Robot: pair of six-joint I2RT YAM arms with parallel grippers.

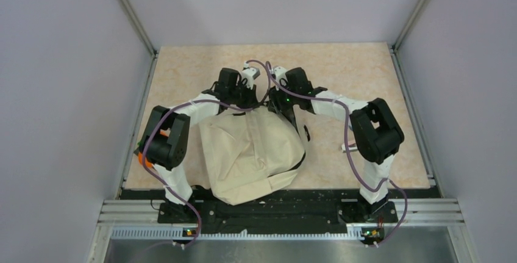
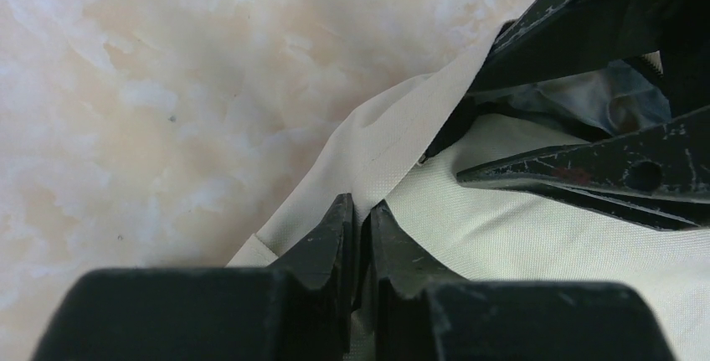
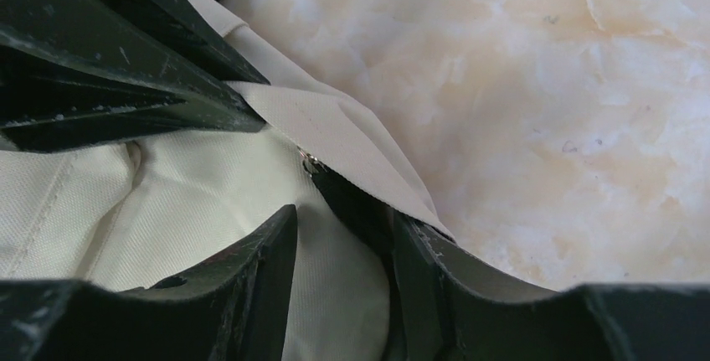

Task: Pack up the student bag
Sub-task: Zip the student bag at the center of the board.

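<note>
The student bag (image 1: 253,153), cream-beige fabric, lies on the table between the two arms, its near end over the table's front edge. Both grippers are at its far end. My left gripper (image 1: 244,105) is shut on a fold of the bag's edge (image 2: 393,152); in the left wrist view its jaws (image 2: 362,206) pinch the cloth. My right gripper (image 1: 281,107) is open. In the right wrist view (image 3: 343,227) one finger (image 3: 268,252) rests on the cream cloth (image 3: 167,210) and the other (image 3: 427,260) sits under the flap by the dark opening. Grey lining (image 2: 603,97) shows inside.
A small metal zipper pull (image 3: 310,160) sits at the opening's edge. A thin black strap (image 1: 300,159) curls out at the bag's right side. The marbled beige tabletop (image 1: 353,68) is walled by grey panels on three sides. A black rail (image 1: 317,211) runs along the front.
</note>
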